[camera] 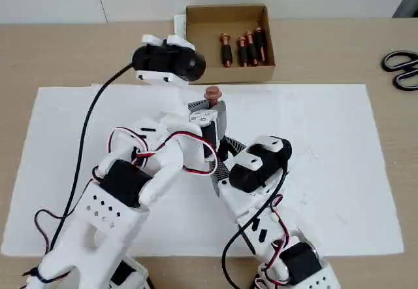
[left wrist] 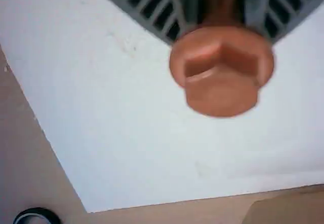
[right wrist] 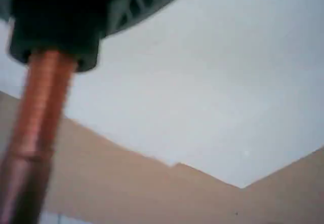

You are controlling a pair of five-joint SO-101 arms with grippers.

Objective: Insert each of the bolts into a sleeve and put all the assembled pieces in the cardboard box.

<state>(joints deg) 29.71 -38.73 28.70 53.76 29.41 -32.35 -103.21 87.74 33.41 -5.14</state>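
The bolt point(left wrist: 221, 69) has a matt, copper-coloured plastic look (its shank finely ribbed), the sleeve point(right wrist: 50, 29) matt black. White matt paper point(camera: 326, 171) covers the smooth wood-look table point(camera: 52, 53).

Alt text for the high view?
Two white arms meet over a white paper sheet, with a copper bolt held where they meet. The cardboard box behind holds four assembled pieces; scissors lie at the table's right edge.
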